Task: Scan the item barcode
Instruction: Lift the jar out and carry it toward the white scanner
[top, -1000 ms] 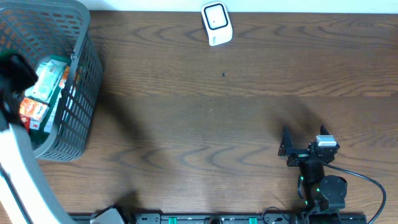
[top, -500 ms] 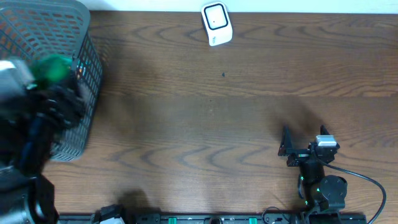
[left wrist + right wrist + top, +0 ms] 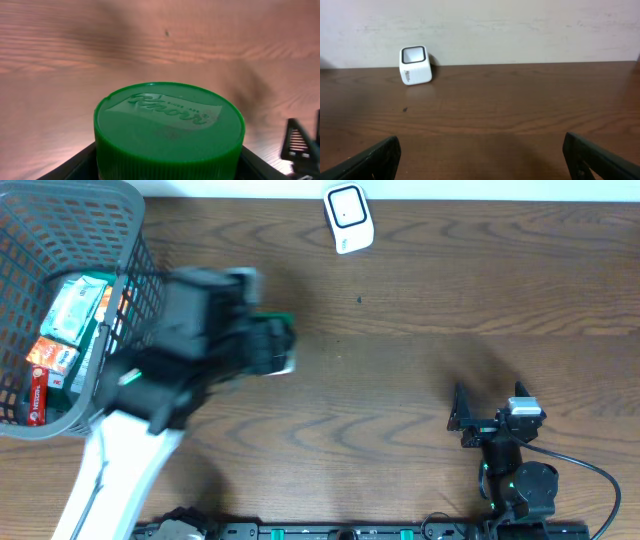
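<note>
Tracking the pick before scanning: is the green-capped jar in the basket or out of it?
Out. The left gripper holds the green-capped jar above the table, right of the basket; wood shows beyond its cap.

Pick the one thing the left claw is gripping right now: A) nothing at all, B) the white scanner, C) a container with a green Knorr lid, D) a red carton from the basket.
C: the left wrist view shows the green-lidded container, with Knorr embossed on its cap, seated between the fingers of the left claw.
</note>
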`<state>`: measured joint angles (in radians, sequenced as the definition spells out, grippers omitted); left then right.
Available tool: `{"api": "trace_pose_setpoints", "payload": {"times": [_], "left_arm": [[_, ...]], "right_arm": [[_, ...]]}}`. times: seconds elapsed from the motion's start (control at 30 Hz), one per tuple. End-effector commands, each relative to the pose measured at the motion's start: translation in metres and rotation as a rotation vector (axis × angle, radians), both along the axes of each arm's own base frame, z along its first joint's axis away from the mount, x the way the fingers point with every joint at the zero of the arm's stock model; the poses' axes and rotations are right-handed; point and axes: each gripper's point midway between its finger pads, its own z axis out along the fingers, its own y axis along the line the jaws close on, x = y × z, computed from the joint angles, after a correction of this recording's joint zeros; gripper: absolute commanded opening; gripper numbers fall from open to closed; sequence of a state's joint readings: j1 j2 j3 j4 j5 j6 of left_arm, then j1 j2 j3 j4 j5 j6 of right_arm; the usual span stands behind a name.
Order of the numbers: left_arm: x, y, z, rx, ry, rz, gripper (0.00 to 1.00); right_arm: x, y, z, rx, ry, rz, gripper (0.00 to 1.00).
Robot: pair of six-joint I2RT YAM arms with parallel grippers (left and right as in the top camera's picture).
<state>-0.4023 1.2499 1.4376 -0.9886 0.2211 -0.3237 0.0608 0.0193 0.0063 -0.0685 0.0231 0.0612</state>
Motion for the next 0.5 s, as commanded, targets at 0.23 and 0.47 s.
{"api": "trace_pose_setpoints", "payload": {"times": [0.23, 0.47], "left_arm": [[0.029, -0.126, -0.1, 0.092, 0.106, -0.149, 0.49], [0.026, -0.174, -0.158, 0.134, 0.151, -0.232, 0.45]], "right_arm": [[0.0, -0.003, -0.001, 0.012, 0.003, -0.018, 0.99], [0.0, -0.003, -0.001, 0.012, 0.003, -0.018, 0.99]]}}
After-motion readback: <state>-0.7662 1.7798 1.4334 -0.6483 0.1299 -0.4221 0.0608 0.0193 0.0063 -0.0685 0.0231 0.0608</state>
